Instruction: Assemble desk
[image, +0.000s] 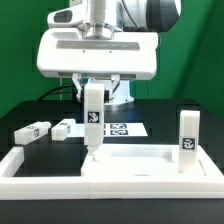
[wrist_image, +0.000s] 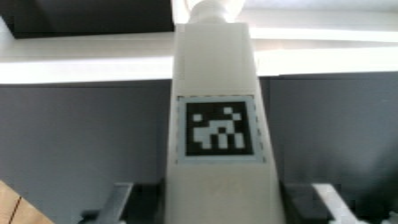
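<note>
My gripper (image: 93, 92) is shut on the upper end of a white square leg post (image: 92, 118) and holds it upright. Its narrow lower tip is at the far left corner of the white desk panel (image: 140, 168). In the wrist view the post (wrist_image: 217, 80) runs down the middle with its black-and-white tag facing the camera. The fingers (wrist_image: 118, 200) sit close on both sides of it, and the panel (wrist_image: 89, 60) lies beyond. Another leg post (image: 187, 140) stands upright on the panel's right side. Two more leg posts (image: 32, 131) (image: 63, 128) lie on the table at the exterior view's left.
The marker board (image: 122, 128) lies flat on the table behind the panel. The low white U-shaped rail (image: 25, 165) borders the panel at the front and right. A green backdrop stands behind the arm.
</note>
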